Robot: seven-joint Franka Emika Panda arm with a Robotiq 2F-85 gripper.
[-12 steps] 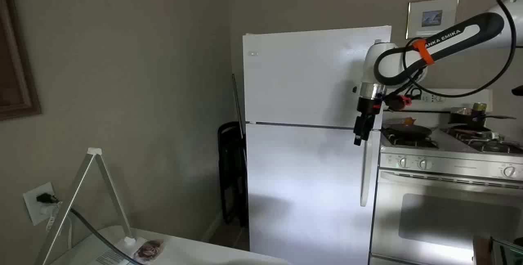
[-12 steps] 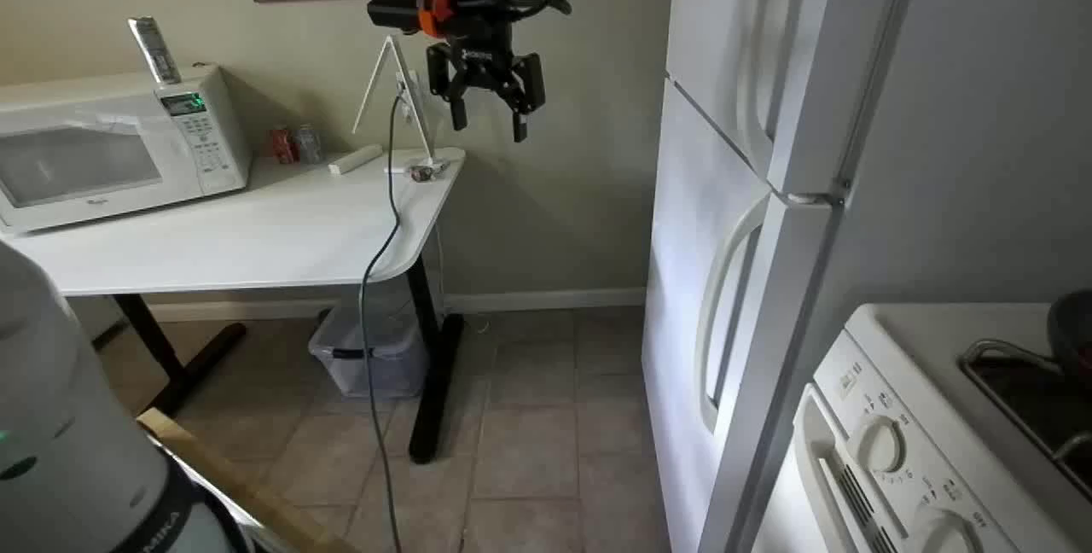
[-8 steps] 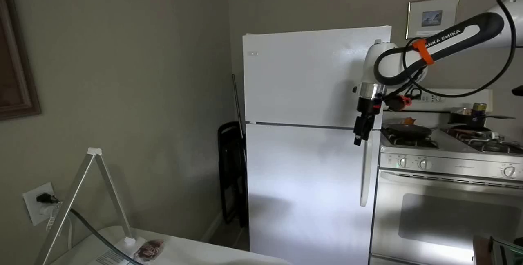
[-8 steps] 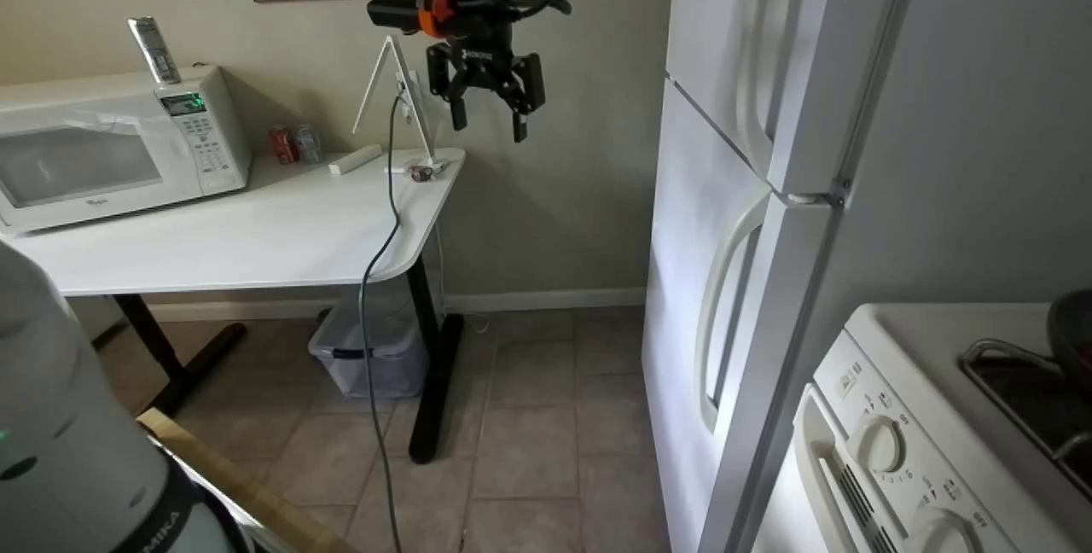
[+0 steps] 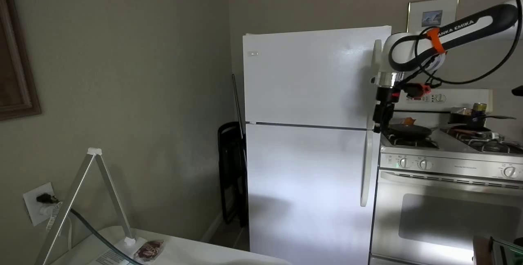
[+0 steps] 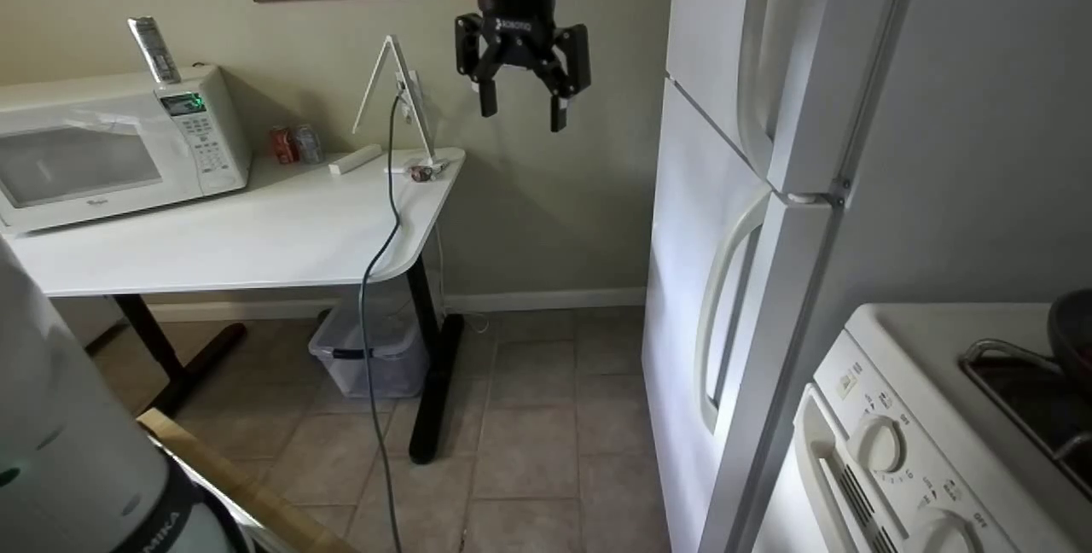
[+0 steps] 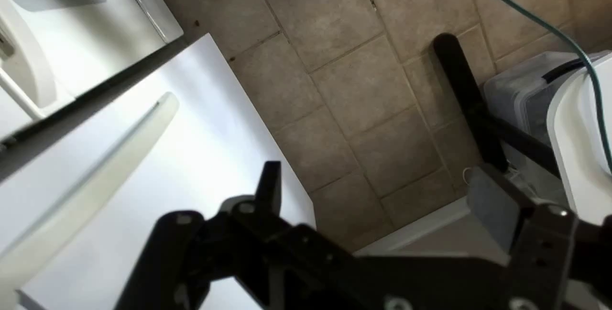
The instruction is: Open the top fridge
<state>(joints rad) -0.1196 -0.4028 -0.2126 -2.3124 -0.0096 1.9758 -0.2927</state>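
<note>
"ANKA EMIKA" marks the arm point(image 5: 457, 32), "ROBOTIQ" the jaws' base point(image 6: 517, 8), "OFF" the stove point(image 6: 930, 455).

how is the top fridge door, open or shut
Shut: the top fridge door lines up with the lower door in both exterior views, no interior showing.

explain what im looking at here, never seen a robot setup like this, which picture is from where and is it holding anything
The machine is a robot arm ending in a black two-fingered gripper. Two pictures come from cameras standing apart from it; the third is the wrist view, looking down past the fingers to the tiled floor. Nothing is held: the fingers stand apart with nothing between them. The job is to open the top fridge door, which looks shut; its handle is not gripped. To one side is a stove with a pan on top. In an exterior view, a white table carries a microwave with a silver can on it, a red can and an angled stand.
</note>
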